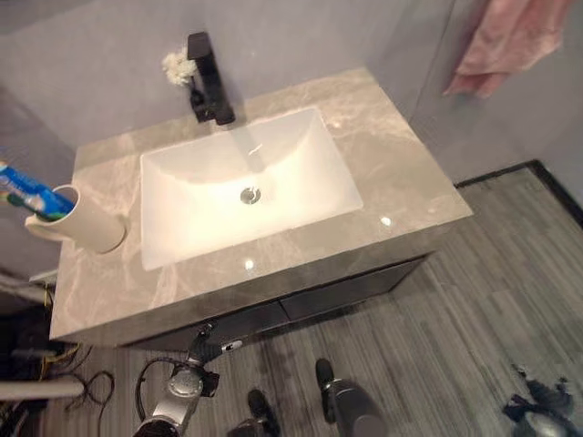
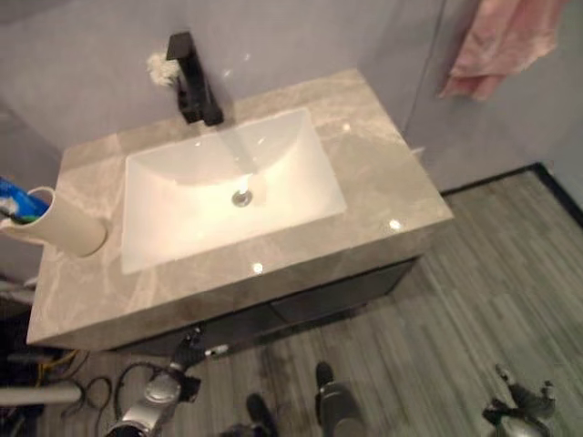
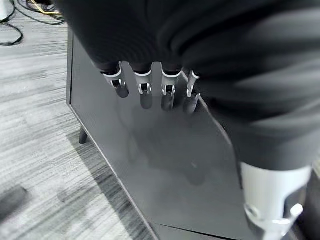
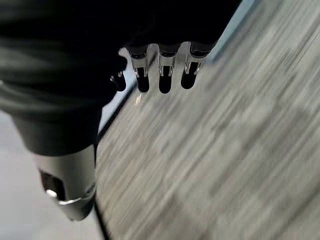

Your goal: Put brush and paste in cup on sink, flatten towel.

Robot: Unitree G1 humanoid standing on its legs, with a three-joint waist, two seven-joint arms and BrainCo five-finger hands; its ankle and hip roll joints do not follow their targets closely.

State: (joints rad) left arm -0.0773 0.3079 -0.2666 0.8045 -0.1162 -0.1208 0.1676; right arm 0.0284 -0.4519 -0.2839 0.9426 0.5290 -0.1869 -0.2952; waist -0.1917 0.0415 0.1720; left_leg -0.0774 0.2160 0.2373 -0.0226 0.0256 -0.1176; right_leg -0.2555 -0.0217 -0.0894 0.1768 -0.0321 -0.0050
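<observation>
Left of the sink, your cup on the counter holds brush and paste. Right of sink, towel hangs bunched. Below it, left hand and right hand hang relaxed, empty.

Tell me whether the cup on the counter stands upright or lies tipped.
Upright. The white cup stands upright on the counter left of the basin, its mouth facing up, with the blue paste poking out.
</observation>
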